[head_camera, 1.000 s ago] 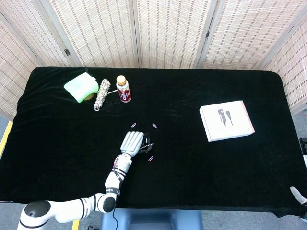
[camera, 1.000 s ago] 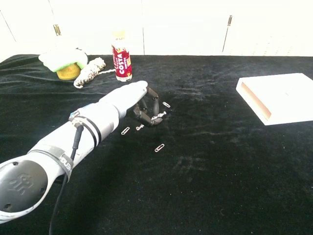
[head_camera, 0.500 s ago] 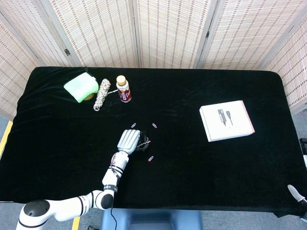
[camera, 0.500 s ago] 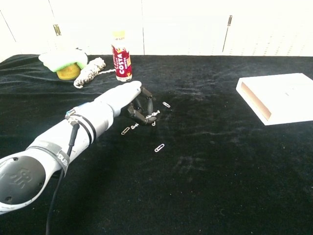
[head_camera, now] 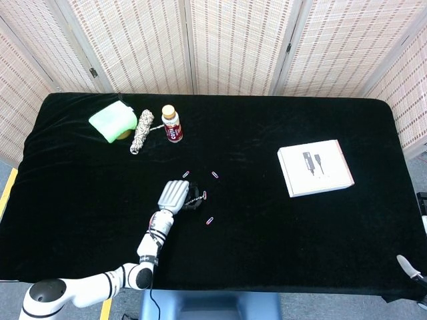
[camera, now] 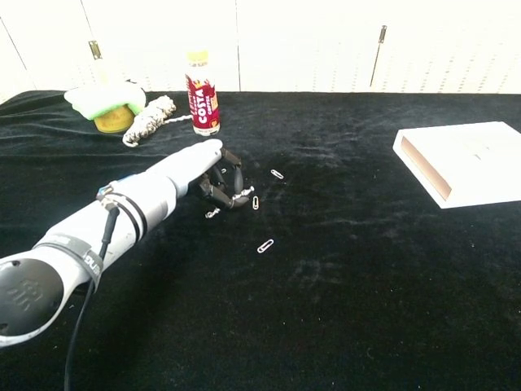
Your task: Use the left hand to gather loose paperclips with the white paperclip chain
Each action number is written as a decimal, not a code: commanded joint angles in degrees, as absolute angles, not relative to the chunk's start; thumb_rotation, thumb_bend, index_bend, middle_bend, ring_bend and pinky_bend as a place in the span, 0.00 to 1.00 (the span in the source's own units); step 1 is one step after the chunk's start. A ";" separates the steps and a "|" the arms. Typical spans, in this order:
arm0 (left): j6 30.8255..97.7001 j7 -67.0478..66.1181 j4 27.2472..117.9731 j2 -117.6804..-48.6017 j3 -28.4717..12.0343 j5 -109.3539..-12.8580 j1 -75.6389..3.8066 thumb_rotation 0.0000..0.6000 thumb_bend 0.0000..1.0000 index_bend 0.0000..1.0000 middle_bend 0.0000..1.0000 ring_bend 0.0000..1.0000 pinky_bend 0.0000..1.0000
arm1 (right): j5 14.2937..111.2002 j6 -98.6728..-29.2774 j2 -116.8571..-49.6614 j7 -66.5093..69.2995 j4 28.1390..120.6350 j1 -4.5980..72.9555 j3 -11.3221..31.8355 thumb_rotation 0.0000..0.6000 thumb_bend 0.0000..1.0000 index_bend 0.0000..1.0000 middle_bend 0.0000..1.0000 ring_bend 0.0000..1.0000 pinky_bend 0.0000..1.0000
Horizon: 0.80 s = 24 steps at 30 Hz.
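My left hand [head_camera: 175,195] [camera: 202,167] is palm down on the black cloth, left of the middle of the table. Its dark fingers [camera: 220,185] are curled around the white paperclip chain [camera: 239,194] [head_camera: 196,199], whose short end pokes out at the fingertips and touches the cloth. Loose paperclips lie around it: one just right of the chain [camera: 255,203] [head_camera: 204,195], one closer to me [camera: 265,245] [head_camera: 210,220], and two beyond [head_camera: 185,174] [head_camera: 215,175]. Of my right hand only a pale sliver [head_camera: 407,263] shows at the lower right edge.
At the back left stand a red Costa bottle [camera: 202,102] [head_camera: 172,124], a coiled speckled rope [camera: 147,118] [head_camera: 141,131] and a green cloth over a yellow tub [camera: 106,101] [head_camera: 113,121]. A white box [camera: 468,162] [head_camera: 314,167] lies on the right.
My left hand has slid to the left with the chain. One paperclip that was at the fingertips now lies apart, to their right.
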State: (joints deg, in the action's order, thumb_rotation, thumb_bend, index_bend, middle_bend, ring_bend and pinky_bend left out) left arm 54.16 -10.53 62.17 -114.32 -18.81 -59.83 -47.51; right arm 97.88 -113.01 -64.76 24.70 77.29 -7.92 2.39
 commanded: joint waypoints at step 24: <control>60.59 -17.81 72.03 -119.30 -16.71 -59.72 -46.17 1.00 0.56 0.85 1.00 1.00 1.00 | 100.08 -119.64 -65.51 33.60 71.13 -10.24 1.79 1.00 0.21 0.00 0.00 0.00 0.00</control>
State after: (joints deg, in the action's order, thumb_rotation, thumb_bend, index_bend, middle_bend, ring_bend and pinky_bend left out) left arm 60.88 -17.83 72.80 -118.61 -16.83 -59.49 -45.85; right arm 100.09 -118.80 -65.15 32.70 71.91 -9.65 1.89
